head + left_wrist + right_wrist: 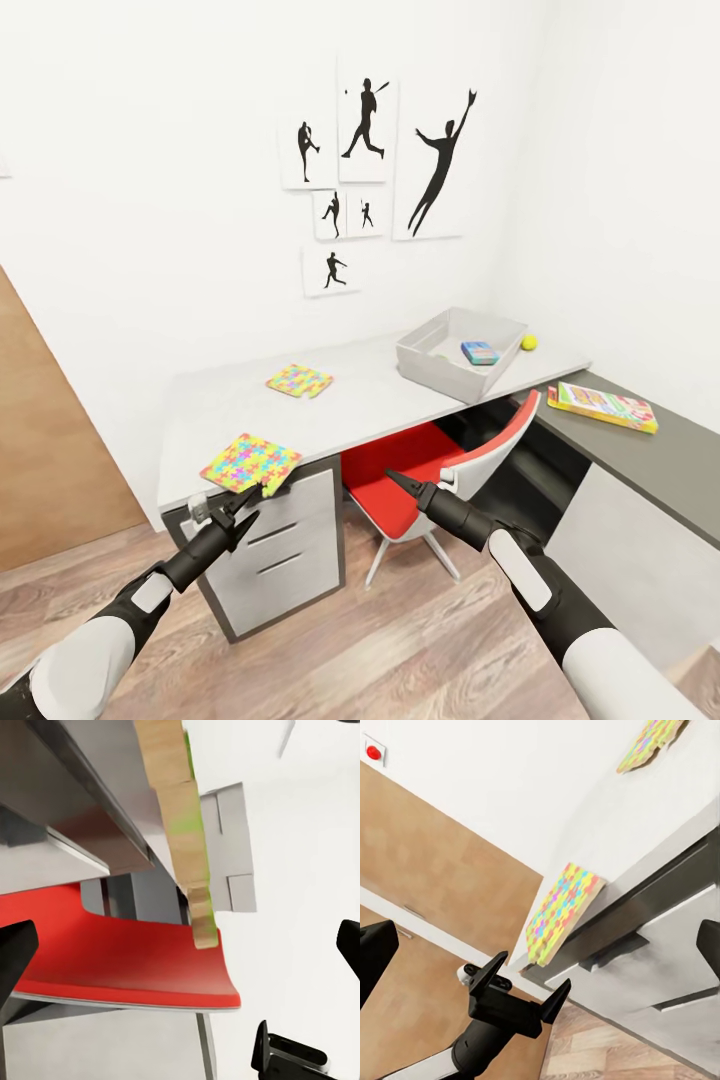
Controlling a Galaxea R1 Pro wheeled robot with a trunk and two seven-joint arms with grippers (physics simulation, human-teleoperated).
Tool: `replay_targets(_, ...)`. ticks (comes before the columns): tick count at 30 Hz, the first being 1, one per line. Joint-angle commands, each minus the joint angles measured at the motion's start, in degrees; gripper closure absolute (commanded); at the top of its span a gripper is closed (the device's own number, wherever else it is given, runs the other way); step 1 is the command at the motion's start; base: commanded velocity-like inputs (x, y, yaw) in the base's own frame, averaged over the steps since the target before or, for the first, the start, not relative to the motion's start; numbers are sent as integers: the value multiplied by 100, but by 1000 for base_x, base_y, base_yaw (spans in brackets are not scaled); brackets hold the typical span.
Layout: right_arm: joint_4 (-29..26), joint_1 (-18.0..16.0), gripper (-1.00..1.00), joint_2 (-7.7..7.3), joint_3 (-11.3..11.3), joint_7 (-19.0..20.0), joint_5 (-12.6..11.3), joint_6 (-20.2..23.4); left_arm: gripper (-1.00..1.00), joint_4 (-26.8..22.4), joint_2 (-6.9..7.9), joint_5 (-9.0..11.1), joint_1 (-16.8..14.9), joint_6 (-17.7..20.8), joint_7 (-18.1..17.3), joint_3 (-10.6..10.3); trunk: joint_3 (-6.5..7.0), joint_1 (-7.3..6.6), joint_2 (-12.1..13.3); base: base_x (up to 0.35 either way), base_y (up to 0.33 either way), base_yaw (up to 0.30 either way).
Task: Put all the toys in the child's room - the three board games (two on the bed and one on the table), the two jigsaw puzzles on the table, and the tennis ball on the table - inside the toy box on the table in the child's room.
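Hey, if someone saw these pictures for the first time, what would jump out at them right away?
Probably the near puzzle, jutting over the table's front edge, with the open left claw just below it. Next, the red chair tucked under the table, and the toy box at the far end, a game inside and a tennis ball beside it.

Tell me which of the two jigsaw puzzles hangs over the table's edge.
The jigsaw puzzle nearest the left claw, at the table's front corner above the drawers; its corner overhangs the edge. The other jigsaw puzzle lies fully on the tabletop, farther back.
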Motion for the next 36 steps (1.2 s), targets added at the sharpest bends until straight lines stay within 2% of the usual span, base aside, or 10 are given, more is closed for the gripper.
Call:
replay_targets(1,-1,-4,-100,-5,13,-4,-60,47,-100,2,2,59,-2,59,-7,-29,-5,0,-3,45,0,0)
replay_targets(36,-1,-4,-100,-5,20,-12,-52,47,-100,2,-6,59,-2,58,8,-24,-5,0,-3,28,-11,0)
